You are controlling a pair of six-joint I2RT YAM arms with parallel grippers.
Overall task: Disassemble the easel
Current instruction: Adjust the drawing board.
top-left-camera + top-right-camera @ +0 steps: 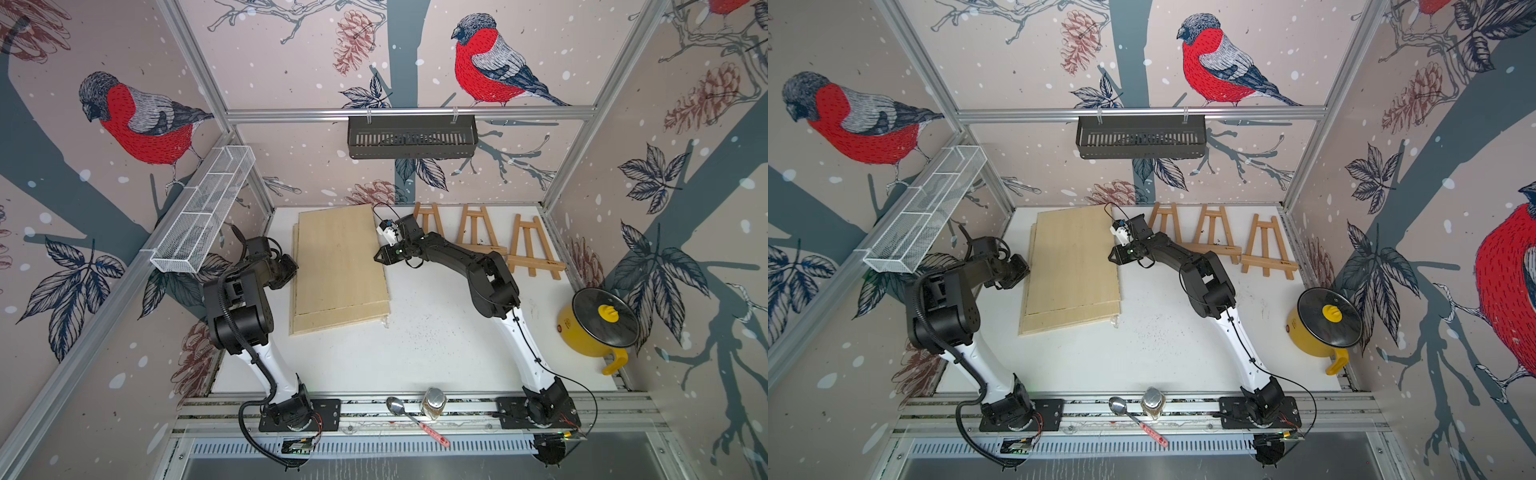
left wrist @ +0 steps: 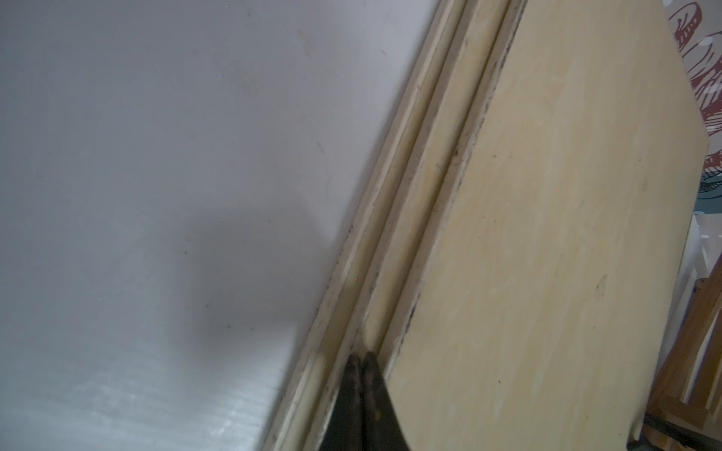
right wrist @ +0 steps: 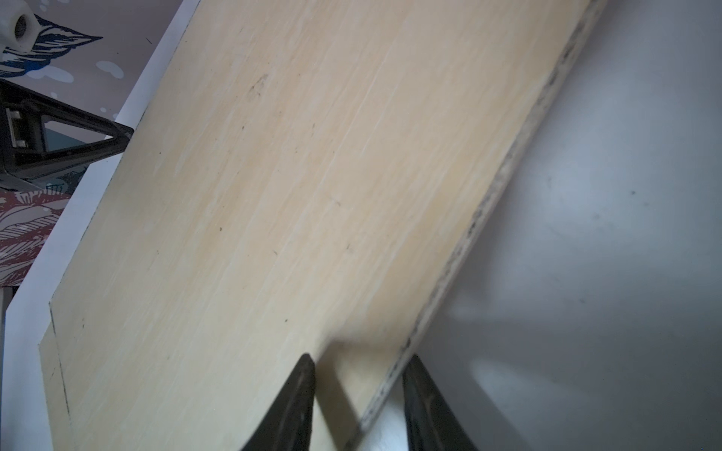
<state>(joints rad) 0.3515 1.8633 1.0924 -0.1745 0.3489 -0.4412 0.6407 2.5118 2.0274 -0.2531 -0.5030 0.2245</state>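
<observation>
Straddling the board (image 3: 273,195) edge, right tool (image 3: 359,357) stands narrow; left tool (image 2: 361,357) closed.

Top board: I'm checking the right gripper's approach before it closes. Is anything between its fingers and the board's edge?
Nothing visible. In the right wrist view the right gripper has its fingers apart, and the edge of the top board shows between them. Only bare wood and white table lie there.

My left arm (image 1: 237,307) is folded sharply at the elbow, wrist turned inward and held low. The left gripper (image 2: 361,363) has its fingertips pressed together. My right arm (image 1: 490,282) stretches forward and inward, and the right gripper (image 3: 359,367) has its jaws apart.
</observation>
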